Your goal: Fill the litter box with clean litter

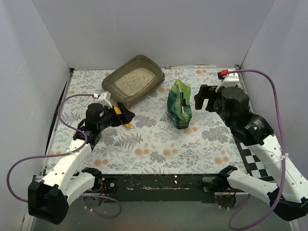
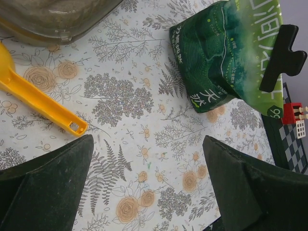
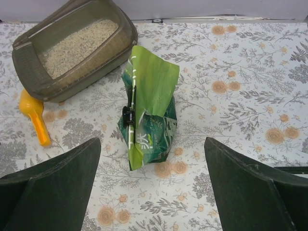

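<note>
The litter box (image 1: 109, 83) stands at the back left, with the pale beige clean litter (image 1: 135, 80) covering its floor. It also shows in the right wrist view (image 3: 27, 67) with the litter (image 3: 79, 41), and its wall shows in the left wrist view (image 2: 53, 21). My left gripper (image 1: 126, 115) is open and empty, just in front of the box's near corner and above the mat (image 2: 149, 183). My right gripper (image 1: 204, 100) is open and empty to the right of the green bag (image 1: 179, 103), facing it (image 3: 151, 187).
A yellow scoop (image 2: 43, 103) lies on the floral mat by the box's front, partly under my left gripper (image 3: 36, 118). The green bag (image 3: 149, 110) lies mid-table, its top held by a black clip (image 2: 281, 55). White walls enclose the table.
</note>
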Controlling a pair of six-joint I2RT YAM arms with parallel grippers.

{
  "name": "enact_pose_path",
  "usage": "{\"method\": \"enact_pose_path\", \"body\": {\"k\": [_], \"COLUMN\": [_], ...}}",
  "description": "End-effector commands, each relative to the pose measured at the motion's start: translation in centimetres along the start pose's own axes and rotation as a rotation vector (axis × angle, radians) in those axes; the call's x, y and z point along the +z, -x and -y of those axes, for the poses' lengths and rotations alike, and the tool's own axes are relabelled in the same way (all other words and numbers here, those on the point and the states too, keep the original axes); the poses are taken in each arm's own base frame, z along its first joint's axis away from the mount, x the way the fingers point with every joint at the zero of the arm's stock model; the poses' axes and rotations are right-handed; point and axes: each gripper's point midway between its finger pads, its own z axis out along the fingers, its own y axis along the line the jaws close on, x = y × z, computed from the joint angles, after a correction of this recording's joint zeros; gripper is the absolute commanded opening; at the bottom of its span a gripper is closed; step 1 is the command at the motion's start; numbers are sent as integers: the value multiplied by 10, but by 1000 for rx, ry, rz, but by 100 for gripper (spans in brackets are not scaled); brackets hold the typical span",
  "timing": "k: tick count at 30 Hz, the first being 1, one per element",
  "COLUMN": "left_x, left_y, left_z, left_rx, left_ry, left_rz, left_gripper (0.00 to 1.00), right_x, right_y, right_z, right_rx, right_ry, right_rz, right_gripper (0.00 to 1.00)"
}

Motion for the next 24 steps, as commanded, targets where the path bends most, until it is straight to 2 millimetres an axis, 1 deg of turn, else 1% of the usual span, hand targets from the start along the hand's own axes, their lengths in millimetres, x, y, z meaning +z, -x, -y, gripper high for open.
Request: {"method": "enact_pose_path", "body": {"k": [1,3,6,8,9,11,13,15,18,21,24], "left_x": [-4,-4,-6,-8,-8,-7,-6,-4,-3,-2,-3], "left_y": [17,18,23,29,30,32,31,29,27,23,19], "left_z": [16,19,23,26,27,27,26,25,20,18,16], "left_rx": [58,73,80,85,91,95,96,101,106,103,95], "left_ry": [-33,-40,-47,-52,-55,-47,-39,-35,-13,-11,-11], "left_rz": [4,-11,-1,15,17,10,-13,-26,-35,-44,-46], "left_gripper": [98,98,98,98,98,98,98,98,98,98,98], "right_x": [-7,-9,-10,-6,-2,9,19,29,38,53,66], "right_y": [7,7,3,1,0,-8,-16,-21,-21,-26,-36], "right_z": [8,7,-12,-20,-20,-16,-16,-20,-34,-38,-43], "right_rx": [-30,-51,-99,-104,-106,-115,-130,-130,-134,-145,-141], "right_ry": [-26,-9,110,144,137,89,69,72,114,95,93], "right_rz": [22,24,16,5,-4,-46,-97,-121,-146,-194,-245], "right_gripper": [95,96,96,96,97,97,97,97,96,96,96]}}
